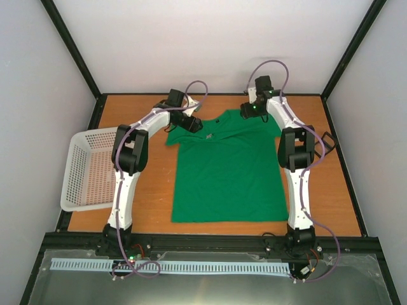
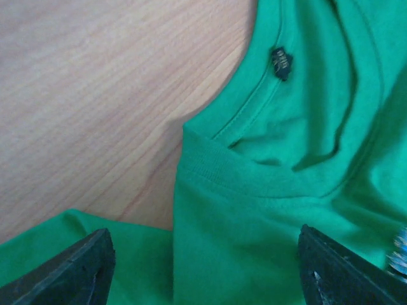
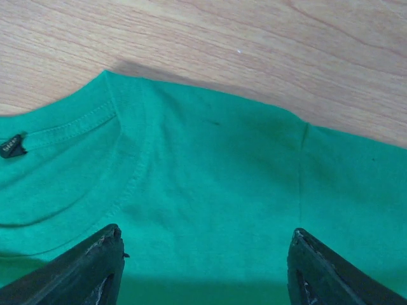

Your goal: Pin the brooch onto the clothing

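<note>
I see the clothing (image 1: 229, 171) lying flat in the middle of the table (image 1: 152, 190), collar toward the far edge, with the brooch (image 1: 208, 135) on its chest just below the collar. The basket (image 1: 89, 168) sits at the table's left edge, apart from it. My left gripper (image 1: 191, 124) and right gripper (image 1: 249, 112) are over its shoulders.

We get bright, even light from above in the overhead view. The desk (image 1: 331, 190) shows only faint, soft shadows, and the pale walls (image 1: 210, 44) look slightly washed out. In the 2 wrist views the shirt (image 2: 254, 210) is sharp at its collar, while the brooch (image 2: 399, 249) and the dark left claw (image 2: 203, 276) blur at the frame's edge. The right claw (image 3: 203, 270) is equally dark, and a soft shadow runs along the shirt's far edge.
</note>
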Controlling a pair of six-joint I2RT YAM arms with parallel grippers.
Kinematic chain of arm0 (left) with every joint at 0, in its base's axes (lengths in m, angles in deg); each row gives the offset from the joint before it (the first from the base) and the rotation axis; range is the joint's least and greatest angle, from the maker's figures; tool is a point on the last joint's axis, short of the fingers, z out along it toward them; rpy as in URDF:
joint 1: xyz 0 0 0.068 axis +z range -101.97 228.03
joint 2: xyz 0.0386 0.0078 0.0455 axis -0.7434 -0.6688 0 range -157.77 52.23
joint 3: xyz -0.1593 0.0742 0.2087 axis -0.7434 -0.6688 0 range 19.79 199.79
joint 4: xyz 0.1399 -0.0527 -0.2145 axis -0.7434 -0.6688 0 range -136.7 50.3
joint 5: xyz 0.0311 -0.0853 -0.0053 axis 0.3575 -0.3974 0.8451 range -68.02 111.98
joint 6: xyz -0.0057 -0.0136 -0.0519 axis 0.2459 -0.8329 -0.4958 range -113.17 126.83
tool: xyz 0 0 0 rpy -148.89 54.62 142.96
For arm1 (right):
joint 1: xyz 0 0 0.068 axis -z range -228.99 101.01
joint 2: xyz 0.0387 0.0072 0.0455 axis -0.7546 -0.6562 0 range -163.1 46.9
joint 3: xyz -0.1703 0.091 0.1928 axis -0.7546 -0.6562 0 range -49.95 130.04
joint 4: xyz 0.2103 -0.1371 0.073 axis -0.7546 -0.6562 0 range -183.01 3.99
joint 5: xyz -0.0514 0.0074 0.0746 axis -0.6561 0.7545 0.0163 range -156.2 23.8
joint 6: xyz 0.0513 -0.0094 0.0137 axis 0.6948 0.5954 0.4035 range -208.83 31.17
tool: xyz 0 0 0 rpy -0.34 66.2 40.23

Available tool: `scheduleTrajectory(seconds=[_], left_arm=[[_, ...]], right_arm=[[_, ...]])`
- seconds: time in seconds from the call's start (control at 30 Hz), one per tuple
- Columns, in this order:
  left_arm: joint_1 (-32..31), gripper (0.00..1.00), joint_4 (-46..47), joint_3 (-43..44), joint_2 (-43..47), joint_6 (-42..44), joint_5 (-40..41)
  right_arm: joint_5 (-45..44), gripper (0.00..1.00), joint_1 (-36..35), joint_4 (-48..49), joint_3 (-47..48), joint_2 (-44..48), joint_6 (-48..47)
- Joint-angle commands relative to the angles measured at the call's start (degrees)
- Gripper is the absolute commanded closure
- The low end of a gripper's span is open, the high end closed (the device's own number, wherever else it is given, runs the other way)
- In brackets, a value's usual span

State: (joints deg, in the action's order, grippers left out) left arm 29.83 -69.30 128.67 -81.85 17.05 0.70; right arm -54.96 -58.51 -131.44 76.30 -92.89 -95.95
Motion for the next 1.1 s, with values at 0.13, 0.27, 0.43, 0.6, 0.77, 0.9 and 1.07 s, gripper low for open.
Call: scheduleTrajectory(seconds=[0.13, 0.27, 0.43, 0.6, 0.77, 0.9, 1.07], left_arm=[[-0.83, 0.31, 0.68, 6.93, -6.85, 0.07, 1.37], [-0.83, 0.48, 2.24, 7.9, -8.36, 0.78, 2.53], [-0.11, 0.82, 3.93, 10.43, -11.45, 1.37, 12.1], [4.4, 0.93, 4.14, 19.33, -16.9, 0.61, 14.56], [7.05, 0.87, 8.06, 22.96, -17.8, 3.44, 17.93], [7.52, 0.55, 7.1, 22.22, -14.49, 2.91, 18.0], [7.31, 0.34, 3.13, 14.66, -4.19, -3.27, 12.69]], right_arm=[[-0.77, 0.32, 0.99, 0.15, -2.95, 1.8, 0.12], [-3.5, 0.33, 0.99, 1.25, -6.7, 2.17, 0.0], [-5.46, 0.34, 0.99, 4.28, -9.94, 3.71, 0.57], [-4.67, 0.36, 0.95, 4.99, -10.74, 4.44, 3.67], [-3.74, 0.35, 0.99, 5.26, -11.68, 6.72, 6.63], [-1.08, 0.35, 0.99, 3.88, -11.54, 8.46, 8.14], [3.99, 0.35, 0.81, 3.44, -14.98, 10.57, 7.41]])
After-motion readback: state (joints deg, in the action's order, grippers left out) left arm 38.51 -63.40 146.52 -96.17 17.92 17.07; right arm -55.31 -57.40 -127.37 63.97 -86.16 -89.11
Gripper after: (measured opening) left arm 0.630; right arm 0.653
